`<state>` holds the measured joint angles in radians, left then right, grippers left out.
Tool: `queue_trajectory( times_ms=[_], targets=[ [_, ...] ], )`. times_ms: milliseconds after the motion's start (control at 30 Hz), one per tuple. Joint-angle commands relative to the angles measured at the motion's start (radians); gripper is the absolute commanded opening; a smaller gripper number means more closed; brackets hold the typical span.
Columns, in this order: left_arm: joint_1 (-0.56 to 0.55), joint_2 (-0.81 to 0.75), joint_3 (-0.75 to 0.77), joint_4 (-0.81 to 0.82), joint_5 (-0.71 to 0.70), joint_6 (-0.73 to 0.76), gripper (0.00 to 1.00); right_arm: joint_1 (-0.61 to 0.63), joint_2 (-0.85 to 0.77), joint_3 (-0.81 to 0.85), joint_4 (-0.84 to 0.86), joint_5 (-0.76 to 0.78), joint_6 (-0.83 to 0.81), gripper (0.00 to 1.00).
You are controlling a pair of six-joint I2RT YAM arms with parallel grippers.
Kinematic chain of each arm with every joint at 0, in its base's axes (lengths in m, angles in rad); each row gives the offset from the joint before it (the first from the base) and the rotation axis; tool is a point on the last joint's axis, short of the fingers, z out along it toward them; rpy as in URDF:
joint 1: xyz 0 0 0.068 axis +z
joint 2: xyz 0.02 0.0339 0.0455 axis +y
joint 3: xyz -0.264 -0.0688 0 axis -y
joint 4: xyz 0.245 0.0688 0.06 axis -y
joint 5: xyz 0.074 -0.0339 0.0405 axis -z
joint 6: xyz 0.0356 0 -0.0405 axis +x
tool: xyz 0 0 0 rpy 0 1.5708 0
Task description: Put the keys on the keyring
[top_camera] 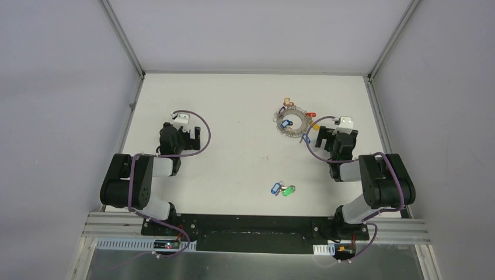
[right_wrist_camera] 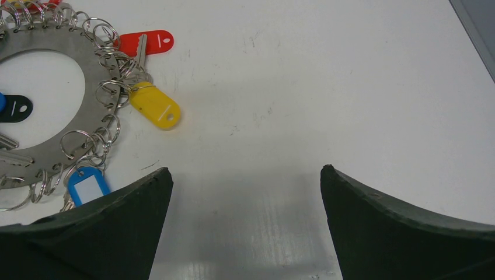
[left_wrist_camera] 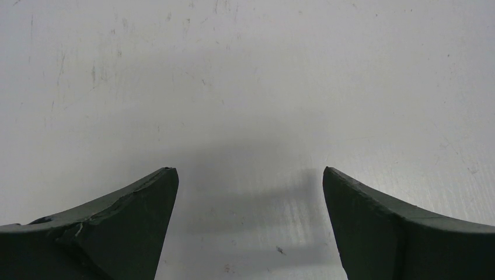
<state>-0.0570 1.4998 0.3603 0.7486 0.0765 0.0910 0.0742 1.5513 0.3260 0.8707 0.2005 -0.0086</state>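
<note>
The keys point(top_camera: 282, 189), one with a blue tag and one with a bright green tag, lie side by side on the white table near its front middle. Neither gripper touches them. The keyring point(top_camera: 290, 121) lies flat at the back right, a silvery ring strung with small rings and tagged keys. In the right wrist view the keyring point(right_wrist_camera: 96, 67) fills the upper left corner. My right gripper point(top_camera: 328, 135) point(right_wrist_camera: 245, 170) is open just right of the keyring, nothing between its fingers. My left gripper point(top_camera: 188, 133) point(left_wrist_camera: 250, 172) is open over bare table at the left.
On the keyring hang a red tag point(right_wrist_camera: 149, 42), a yellow tag point(right_wrist_camera: 154, 106), a blue tag point(right_wrist_camera: 87, 184) and a black tag point(right_wrist_camera: 14, 109). The enclosure's grey walls and metal frame posts point(top_camera: 379, 116) bound the table point(top_camera: 233, 116) on three sides.
</note>
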Motion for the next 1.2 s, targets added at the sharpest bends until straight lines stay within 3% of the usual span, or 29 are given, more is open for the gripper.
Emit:
queue_trajectory(
  times_ms=[0,33,133,200,300,367,433,533,600,700,933,1167],
  targets=[
    [0.008,-0.134,0.099,-0.16,0.032,0.001,0.99,-0.004,-0.014,0.019,0.045,-0.009,0.006,1.0],
    [0.007,-0.189,0.155,-0.374,0.032,-0.043,0.99,-0.004,-0.014,0.019,0.045,-0.009,0.006,1.0],
    [0.007,-0.31,0.343,-0.77,0.045,-0.241,0.99,-0.004,-0.014,0.02,0.045,-0.01,0.005,1.0],
    [0.008,-0.373,0.446,-0.956,0.126,-0.354,0.99,-0.006,-0.013,0.021,0.042,-0.01,0.006,1.0],
    [0.008,-0.45,0.518,-1.089,0.251,-0.577,0.99,-0.01,-0.016,0.021,0.045,-0.011,0.006,1.0],
    [0.007,-0.509,0.505,-1.113,0.311,-0.713,0.99,-0.005,-0.066,0.05,-0.051,0.072,0.047,1.0],
    [0.007,-0.556,0.459,-1.117,0.347,-0.83,0.99,-0.003,-0.175,0.148,-0.323,0.136,0.085,1.0],
    [0.013,-0.618,0.37,-1.128,0.405,-0.972,0.99,-0.006,-0.28,0.371,-0.848,0.263,0.346,1.0],
    [0.013,-0.655,0.312,-1.117,0.428,-1.053,0.99,-0.009,-0.286,0.472,-1.009,0.197,0.366,1.0],
    [0.013,-0.694,0.257,-1.105,0.44,-1.105,0.99,-0.007,-0.265,0.533,-1.068,0.017,0.366,1.0],
    [0.013,-0.66,0.247,-1.115,0.527,-1.069,0.94,0.002,-0.096,0.643,-1.069,-0.315,0.383,1.0],
    [0.014,-0.654,0.215,-1.126,0.587,-1.064,0.91,0.069,0.116,0.858,-1.167,-0.382,0.324,0.98]
  ],
)
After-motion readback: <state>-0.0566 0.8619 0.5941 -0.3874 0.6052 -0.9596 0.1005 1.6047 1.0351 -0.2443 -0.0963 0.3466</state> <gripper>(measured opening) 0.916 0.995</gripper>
